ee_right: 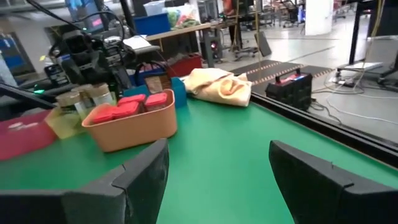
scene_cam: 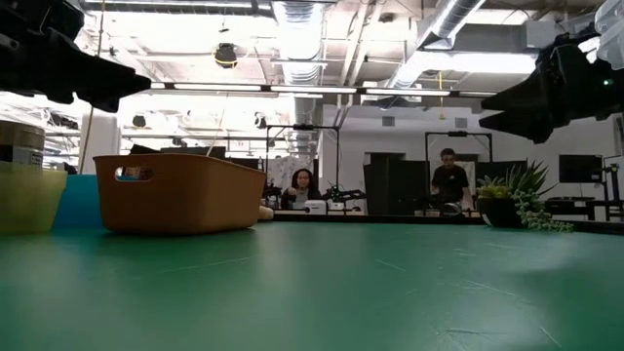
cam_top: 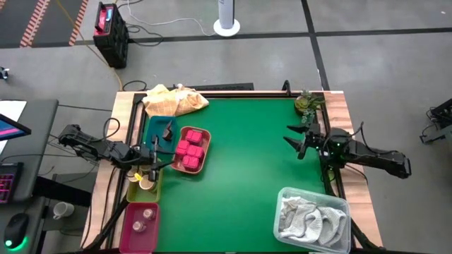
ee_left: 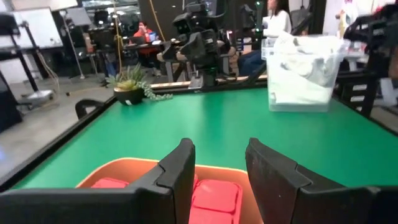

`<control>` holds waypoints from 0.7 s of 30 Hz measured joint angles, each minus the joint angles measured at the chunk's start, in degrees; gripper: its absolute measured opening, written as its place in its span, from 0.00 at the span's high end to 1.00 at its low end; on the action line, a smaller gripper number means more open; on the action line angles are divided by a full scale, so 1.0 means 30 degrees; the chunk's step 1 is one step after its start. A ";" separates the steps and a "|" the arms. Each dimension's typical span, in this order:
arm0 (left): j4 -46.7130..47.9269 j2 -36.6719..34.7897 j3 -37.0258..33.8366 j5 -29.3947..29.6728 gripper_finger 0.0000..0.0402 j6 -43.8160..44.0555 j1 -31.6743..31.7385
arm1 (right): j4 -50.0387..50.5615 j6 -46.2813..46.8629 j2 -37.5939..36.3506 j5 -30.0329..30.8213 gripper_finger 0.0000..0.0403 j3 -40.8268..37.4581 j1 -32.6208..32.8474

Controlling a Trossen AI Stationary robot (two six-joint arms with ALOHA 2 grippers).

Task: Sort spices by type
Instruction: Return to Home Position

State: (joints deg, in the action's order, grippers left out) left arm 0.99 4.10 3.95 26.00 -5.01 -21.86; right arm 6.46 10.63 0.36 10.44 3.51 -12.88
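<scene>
Several pink packets (cam_top: 190, 149) lie in the salmon tray (cam_top: 203, 159) at the table's left. Tan cups (cam_top: 143, 182) stand in the lime tray (cam_top: 154, 189), clear jars (cam_top: 143, 219) in the magenta tray (cam_top: 127, 229), and a dark piece (cam_top: 168, 130) lies in a teal tray (cam_top: 152, 127). My left gripper (ee_left: 219, 149) hovers open, level, over the salmon tray's left rim, with nothing between its fingers. My right gripper (ee_right: 217, 146) hangs open and bare at the table's right edge (cam_top: 295, 139), pointing toward the trays.
A yellow cloth (cam_top: 173, 101) lies at the far left corner and a small plant (cam_top: 307, 102) at the far right. A clear bin (cam_top: 286, 226) with white-grey cloth stands near right. The green middle (cam_top: 247, 162) is bare. People sit beyond the far edge.
</scene>
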 joint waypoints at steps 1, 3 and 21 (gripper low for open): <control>0.0008 0.0000 -0.0002 0.0005 0.67 0.0333 0.0002 | 0.0000 0.0000 -0.0006 -0.0007 0.25 0.0000 0.0097; -0.0013 0.0000 -0.0003 0.0017 0.67 0.0611 0.0000 | 0.0019 -0.0017 -0.0001 -0.0007 0.25 0.0000 0.0181; -0.0683 -0.0007 -0.0047 0.0158 0.67 -0.1827 -0.0004 | -0.0866 0.3674 -0.0015 -0.1472 0.25 -0.0124 0.0671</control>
State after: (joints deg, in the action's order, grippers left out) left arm -1.06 4.08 3.81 26.48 -10.49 -21.87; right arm 3.86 21.66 0.32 6.02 3.14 -10.86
